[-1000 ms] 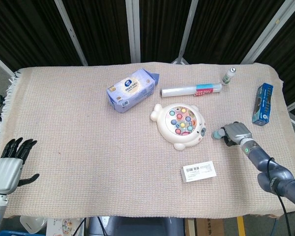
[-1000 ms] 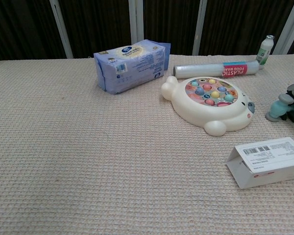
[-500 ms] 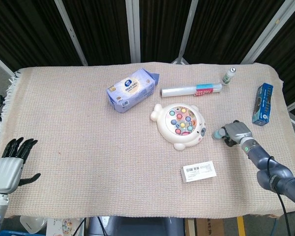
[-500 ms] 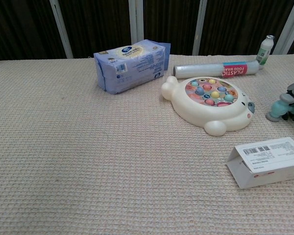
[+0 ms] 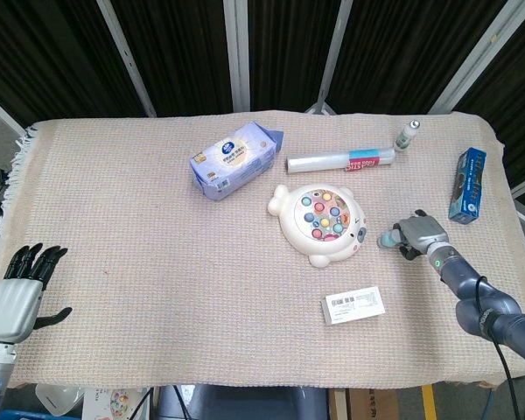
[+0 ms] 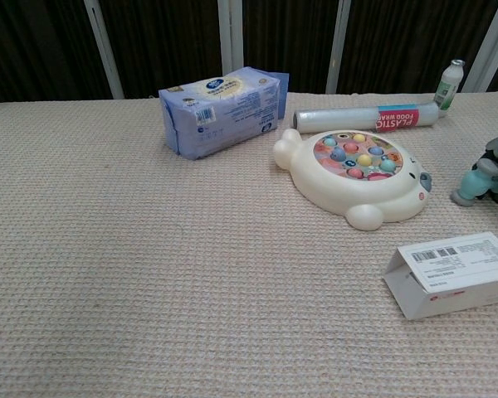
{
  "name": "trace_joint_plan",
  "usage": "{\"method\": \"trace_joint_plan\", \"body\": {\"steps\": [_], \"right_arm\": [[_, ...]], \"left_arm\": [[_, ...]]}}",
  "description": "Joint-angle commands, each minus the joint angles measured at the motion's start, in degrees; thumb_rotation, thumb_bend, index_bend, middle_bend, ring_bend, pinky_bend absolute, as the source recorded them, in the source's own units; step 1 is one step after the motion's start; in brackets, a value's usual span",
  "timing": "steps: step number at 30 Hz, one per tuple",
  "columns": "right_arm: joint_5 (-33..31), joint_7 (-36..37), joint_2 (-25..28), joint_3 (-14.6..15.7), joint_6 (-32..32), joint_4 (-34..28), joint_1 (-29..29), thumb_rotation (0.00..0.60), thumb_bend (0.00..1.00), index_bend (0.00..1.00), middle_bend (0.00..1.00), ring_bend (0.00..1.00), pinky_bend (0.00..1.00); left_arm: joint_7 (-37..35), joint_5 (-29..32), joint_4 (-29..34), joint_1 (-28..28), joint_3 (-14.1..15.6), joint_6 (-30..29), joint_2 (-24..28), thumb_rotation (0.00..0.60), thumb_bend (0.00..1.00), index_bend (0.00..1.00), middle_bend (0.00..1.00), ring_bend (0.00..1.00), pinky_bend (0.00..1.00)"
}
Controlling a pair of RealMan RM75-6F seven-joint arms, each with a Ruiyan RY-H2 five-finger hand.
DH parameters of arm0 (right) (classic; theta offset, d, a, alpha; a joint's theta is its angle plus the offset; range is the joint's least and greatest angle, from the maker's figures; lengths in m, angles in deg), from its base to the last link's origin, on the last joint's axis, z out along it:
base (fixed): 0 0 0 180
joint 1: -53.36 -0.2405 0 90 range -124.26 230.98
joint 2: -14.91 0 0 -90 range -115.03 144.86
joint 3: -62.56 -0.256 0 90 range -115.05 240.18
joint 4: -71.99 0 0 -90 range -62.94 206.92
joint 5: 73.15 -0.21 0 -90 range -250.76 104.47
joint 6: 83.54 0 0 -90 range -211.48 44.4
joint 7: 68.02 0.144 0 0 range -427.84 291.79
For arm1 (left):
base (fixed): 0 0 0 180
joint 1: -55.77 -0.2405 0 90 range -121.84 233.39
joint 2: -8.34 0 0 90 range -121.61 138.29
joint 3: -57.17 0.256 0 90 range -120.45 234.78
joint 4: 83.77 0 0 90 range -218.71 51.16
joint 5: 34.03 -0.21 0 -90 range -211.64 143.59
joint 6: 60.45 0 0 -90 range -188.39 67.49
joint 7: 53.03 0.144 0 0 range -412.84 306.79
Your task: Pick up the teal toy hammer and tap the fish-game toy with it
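Right hand (image 5: 423, 234) seemingly grasps the chunky teal toy hammer (image 6: 473, 182) — beside the glossy fish-game toy (image 5: 319, 224); left hand (image 5: 17, 293) splayed.

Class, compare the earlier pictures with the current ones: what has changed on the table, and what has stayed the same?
The right hand, gripping the teal toy hammer, has barely moved, staying beside the fish-game toy; the hammer head still sits low by the cloth. The left hand stays open at the table's edge. Everything else is unmoved.

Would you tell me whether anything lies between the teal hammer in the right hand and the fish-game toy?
Nothing visible does. The right hand holds the teal toy hammer just right of the fish-game toy, with only bare mat between them.
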Motion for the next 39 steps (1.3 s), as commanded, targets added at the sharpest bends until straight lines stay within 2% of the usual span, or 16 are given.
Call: {"method": "trace_joint_plan", "body": {"steps": [1,9,27,39], "right_arm": [[-0.6,-0.6,0.2,0.0,0.0,-0.3,-0.2,0.600,0.50,0.07,0.23,0.04,0.02],[-2.5,-2.5,0.5,0.2,0.3,-1.0,-0.8,0.600,0.50,0.00,0.20,0.01,0.00],[-6.3,-5.5,1.8,0.9,-1.1,-3.9,-1.4,0.600,0.50,0.00,0.01,0.00,0.00],[-6.6,-5.8,2.8,0.1,-4.0,-6.2,-0.6,0.600,0.50,0.00,0.00,0.00,0.00]], "left_arm": [[-0.1,0.1,-0.1,0.0,0.0,0.1,-0.1,0.600,0.10,0.12,0.09,0.00,0.00],[-0.3,0.2,-0.5,0.1,0.0,0.3,-0.2,0.600,0.10,0.12,0.09,0.00,0.00],[-0.9,-0.1,-1.0,0.0,0.1,0.0,-0.4,0.600,0.10,0.11,0.09,0.00,0.00],[-1.6,-0.4,-1.4,-0.1,0.2,-0.3,-0.4,0.600,0.10,0.11,0.09,0.00,0.00]]}}
